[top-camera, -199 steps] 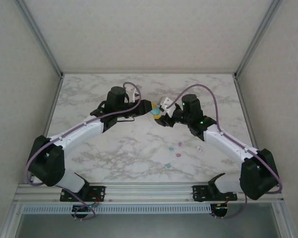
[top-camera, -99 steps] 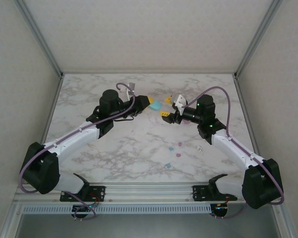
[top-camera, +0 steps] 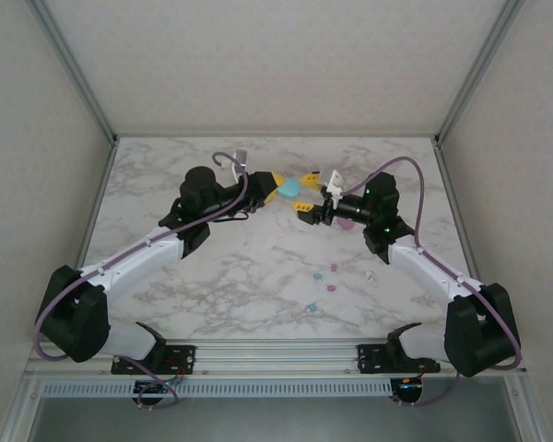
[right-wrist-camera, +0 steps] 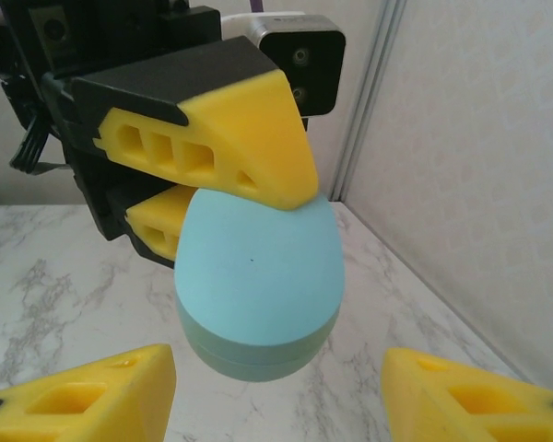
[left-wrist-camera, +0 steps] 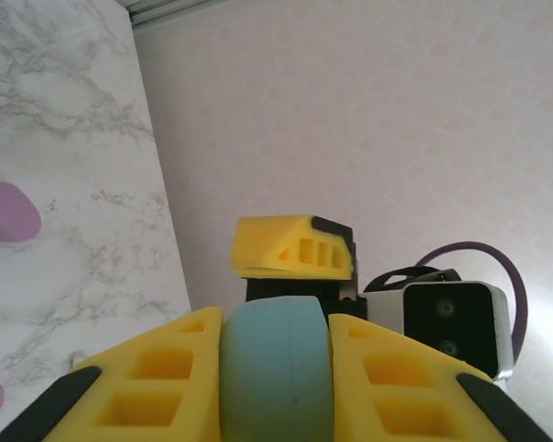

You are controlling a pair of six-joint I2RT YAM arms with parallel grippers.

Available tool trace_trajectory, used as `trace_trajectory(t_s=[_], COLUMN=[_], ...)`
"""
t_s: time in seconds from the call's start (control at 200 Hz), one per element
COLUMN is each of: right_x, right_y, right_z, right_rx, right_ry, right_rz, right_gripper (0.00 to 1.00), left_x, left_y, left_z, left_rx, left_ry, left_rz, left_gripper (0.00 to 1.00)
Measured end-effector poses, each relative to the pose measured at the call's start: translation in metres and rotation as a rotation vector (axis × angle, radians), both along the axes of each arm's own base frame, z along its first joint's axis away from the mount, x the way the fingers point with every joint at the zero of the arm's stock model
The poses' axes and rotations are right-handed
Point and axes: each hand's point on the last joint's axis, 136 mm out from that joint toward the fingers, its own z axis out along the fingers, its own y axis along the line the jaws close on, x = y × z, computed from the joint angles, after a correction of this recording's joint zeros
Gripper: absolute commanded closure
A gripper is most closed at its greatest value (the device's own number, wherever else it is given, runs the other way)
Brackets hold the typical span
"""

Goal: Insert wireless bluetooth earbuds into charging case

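Left gripper (top-camera: 280,190) clamped on teal case (top-camera: 290,191), far middle. Right gripper (top-camera: 306,194) open, just right of case. Earbuds (top-camera: 330,286) loose on table (top-camera: 212,276), near right.

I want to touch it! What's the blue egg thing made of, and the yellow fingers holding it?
Blue case: probably smooth matte plastic, evenly coloured with a thin seam. Yellow fingers of the left hand: likely hard plastic, with hollow cut-out windows.

- White, grey-veined marble-pattern tabletop (top-camera: 249,267), bare across most of its middle and left side.
- Pale textured wall panels (top-camera: 276,64) standing at its far, left and right edges.
- Silver aluminium posts (top-camera: 74,69) rising from its two far corners.
- Slotted silver aluminium rail (top-camera: 276,352) along its near edge.
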Motion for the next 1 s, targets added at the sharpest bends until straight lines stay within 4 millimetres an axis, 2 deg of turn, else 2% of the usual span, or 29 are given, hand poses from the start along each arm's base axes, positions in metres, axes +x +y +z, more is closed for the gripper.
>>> trace_trajectory(t_s=[0.285, 0.531, 0.766, 0.871, 0.946, 1.001], right_x=[0.0, 0.0, -0.001, -0.001, -0.001, -0.001], right_y=[0.006, 0.008, 0.009, 0.009, 0.01, 0.01], right_z=[0.017, 0.019, 0.02, 0.02, 0.02, 0.02], right_rx=[0.037, 0.048, 0.056, 0.058, 0.058, 0.061], right_ry=[-0.025, -0.019, -0.008, -0.003, -0.002, 0.003], right_rz=[0.029, 0.035, 0.038, 0.04, 0.041, 0.041], right_gripper=[0.46, 0.44, 0.48, 0.53, 0.58, 0.6], left_x=[0.0, 0.0, 0.0, 0.0, 0.001, 0.002], left_y=[0.001, 0.001, 0.001, 0.001, 0.002, 0.002], left_z=[0.006, 0.007, 0.006, 0.007, 0.008, 0.008], left_rx=[-0.02, -0.028, -0.03, -0.034, -0.034, -0.034], left_ry=[0.001, 0.006, 0.007, 0.002, 0.002, 0.001], left_rz=[0.004, 0.009, 0.011, 0.014, 0.018, 0.024], left_gripper=[0.83, 0.83, 0.83, 0.83, 0.78, 0.68])
